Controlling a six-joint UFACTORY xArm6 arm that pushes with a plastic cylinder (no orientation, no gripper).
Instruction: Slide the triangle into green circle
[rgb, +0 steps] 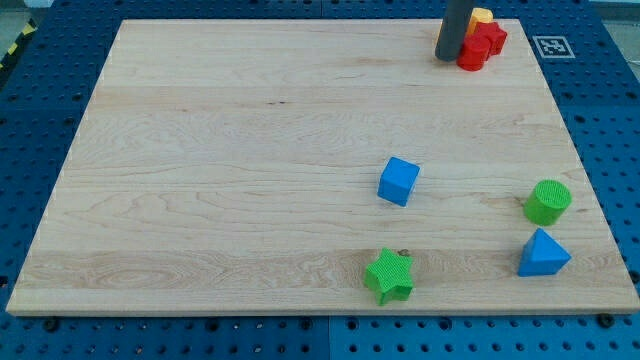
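Note:
The blue triangle lies near the view's bottom right corner of the wooden board. The green circle stands just above it, a small gap apart. My tip is at the view's top right, far from both, touching or nearly touching the left side of a red block. A yellow block sits just behind the red one, partly hidden by the rod.
A blue cube sits right of centre. A green star lies near the bottom edge. The wooden board rests on a blue pegboard table, with a marker tag off its top right corner.

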